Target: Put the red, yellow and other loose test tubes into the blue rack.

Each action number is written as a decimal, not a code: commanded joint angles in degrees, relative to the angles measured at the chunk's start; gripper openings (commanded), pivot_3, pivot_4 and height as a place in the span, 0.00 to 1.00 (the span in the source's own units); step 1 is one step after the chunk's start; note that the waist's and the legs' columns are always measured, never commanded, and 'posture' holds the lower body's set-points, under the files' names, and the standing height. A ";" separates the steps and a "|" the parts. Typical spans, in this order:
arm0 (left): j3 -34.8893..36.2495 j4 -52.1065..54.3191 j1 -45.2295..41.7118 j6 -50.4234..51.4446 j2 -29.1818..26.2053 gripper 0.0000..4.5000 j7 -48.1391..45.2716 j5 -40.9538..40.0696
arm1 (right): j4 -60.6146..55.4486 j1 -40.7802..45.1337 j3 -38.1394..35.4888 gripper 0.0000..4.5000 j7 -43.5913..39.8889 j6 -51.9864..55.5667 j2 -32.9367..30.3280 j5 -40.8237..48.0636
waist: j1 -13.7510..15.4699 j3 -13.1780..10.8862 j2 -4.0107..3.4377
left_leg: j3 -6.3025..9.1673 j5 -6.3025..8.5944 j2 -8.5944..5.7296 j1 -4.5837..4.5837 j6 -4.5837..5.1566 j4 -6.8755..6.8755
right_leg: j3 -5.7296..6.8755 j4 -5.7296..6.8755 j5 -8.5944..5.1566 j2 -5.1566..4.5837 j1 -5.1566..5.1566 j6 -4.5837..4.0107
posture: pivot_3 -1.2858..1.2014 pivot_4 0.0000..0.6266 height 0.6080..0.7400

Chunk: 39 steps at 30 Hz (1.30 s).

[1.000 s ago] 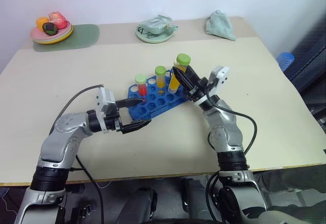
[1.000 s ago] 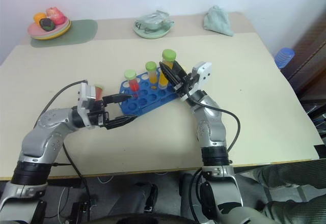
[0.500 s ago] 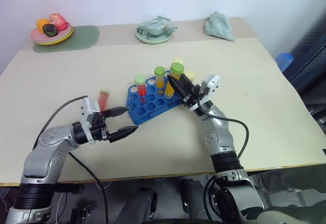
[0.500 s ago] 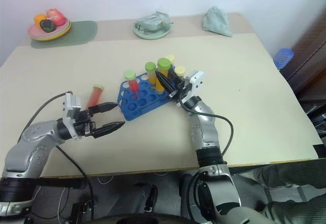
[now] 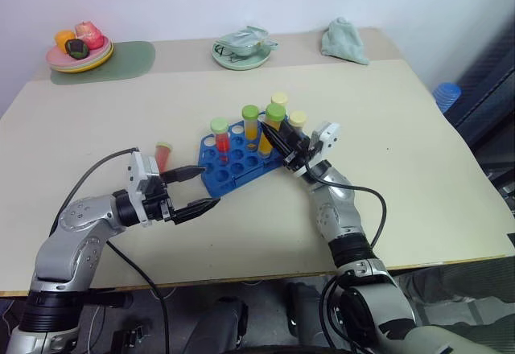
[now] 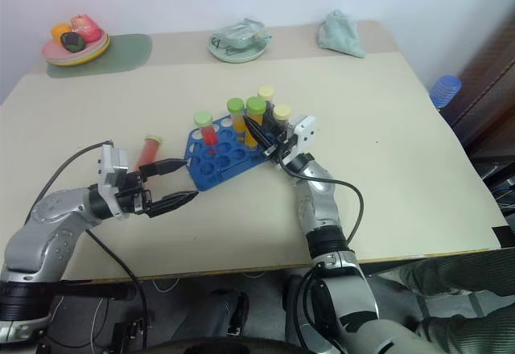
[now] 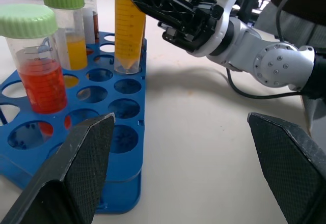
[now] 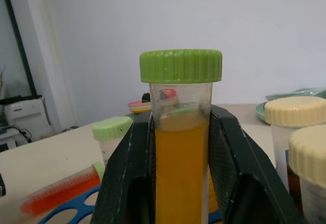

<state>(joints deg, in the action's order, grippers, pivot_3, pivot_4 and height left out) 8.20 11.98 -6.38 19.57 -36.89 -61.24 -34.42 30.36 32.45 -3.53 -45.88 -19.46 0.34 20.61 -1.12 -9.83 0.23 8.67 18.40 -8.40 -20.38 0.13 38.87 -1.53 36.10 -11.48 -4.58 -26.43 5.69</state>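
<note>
Now, right pincer clamping upright yellow tube, left pincer agape

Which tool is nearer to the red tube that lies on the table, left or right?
Left. The open left tool is just beside the lying red tube, apart from it. The right tool is at the right end of the blue rack, shut on a yellow tube.

Left fingers apart, right fingers clamped.
</note>
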 commanded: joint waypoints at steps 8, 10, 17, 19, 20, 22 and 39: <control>1.31 2.11 0.40 -0.27 -0.36 0.95 0.46 -0.94 | -2.66 -1.63 2.01 0.17 -1.67 -1.55 -2.56 -1.66 | -0.02 0.00 0.00 | -0.02 0.01 0.01 0.02 0.00 0.00 | -0.01 -0.01 0.00 0.00 0.02 0.00 | 0.52 0.24 1.00; 1.15 1.98 0.20 -0.22 -0.30 0.95 0.47 -0.91 | -3.48 -2.00 2.47 0.17 -1.88 -1.09 -2.82 -1.70 | -0.01 0.00 0.00 | -0.02 0.01 0.02 0.02 0.00 0.00 | -0.01 0.00 0.00 0.01 0.02 0.00 | 0.52 0.24 1.00; 0.89 1.31 0.01 -0.47 0.05 0.95 0.26 -0.82 | -5.21 -2.44 3.80 0.17 -1.40 0.35 -1.78 -1.46 | 0.00 0.00 0.00 | -0.03 0.02 0.02 0.02 0.00 0.00 | -0.02 0.00 0.00 0.01 0.01 0.00 | 0.52 0.24 1.00; 0.88 1.16 0.07 -0.57 0.12 0.95 0.19 -0.76 | -4.42 -1.88 3.87 0.17 -1.36 0.40 -1.46 -1.38 | 0.00 0.00 0.01 | -0.03 0.02 0.02 0.02 0.00 0.00 | -0.02 -0.01 0.00 0.02 0.01 0.00 | 0.52 0.24 1.00; 0.93 1.14 0.14 -0.62 0.12 0.95 0.15 -0.76 | -3.93 -1.51 3.84 0.17 -1.39 0.49 -1.28 -1.28 | -0.01 0.00 0.00 | -0.03 0.02 0.03 0.02 0.00 0.00 | -0.02 -0.01 0.00 0.02 0.01 0.00 | 0.52 0.24 1.00; 1.05 1.10 0.22 -0.71 0.11 0.95 0.10 -0.75 | -2.82 -0.80 3.58 0.17 -1.55 0.55 -1.18 -1.19 | -0.01 0.00 0.00 | -0.04 0.02 0.03 0.02 0.00 0.00 | -0.02 -0.01 0.00 0.02 0.01 0.00 | 0.52 0.24 1.00; 1.97 2.00 1.73 -1.41 -0.05 0.95 0.85 -0.68 | 1.86 1.27 1.21 0.17 -5.12 -0.17 -5.85 -0.28 | 0.22 0.00 0.01 | -0.05 0.03 0.03 0.04 0.01 0.00 | -0.03 -0.03 0.00 0.01 0.05 -0.01 | 0.52 0.24 1.00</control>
<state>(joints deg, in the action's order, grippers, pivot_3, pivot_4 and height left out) 8.52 12.41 -4.73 19.21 -36.76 -60.70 -34.42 32.06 34.12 -1.16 -51.10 -19.85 -4.80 19.99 -0.90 -9.82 0.24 8.62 18.42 -8.36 -20.34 0.14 38.87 -1.56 36.07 -11.48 -4.56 -26.38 5.68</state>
